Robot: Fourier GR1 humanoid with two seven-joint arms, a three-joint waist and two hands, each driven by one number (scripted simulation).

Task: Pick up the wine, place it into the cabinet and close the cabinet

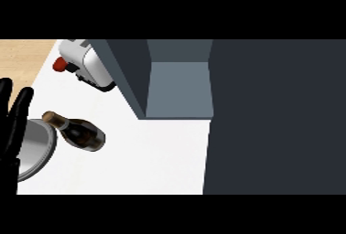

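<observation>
The wine bottle is dark with a tan cork top and stands on the white counter at the left, beside a metal pan. The cabinet is open at the top middle, showing a grey-blue inside. Its dark door fills the right side of the head view. My left hand shows at the left edge, open with fingers up, a short way left of the bottle and not touching it. My right hand does not show.
A round metal pan lies at the left, partly behind my left hand. A white appliance with a red knob stands at the top left. Bare white counter lies between the bottle and the door.
</observation>
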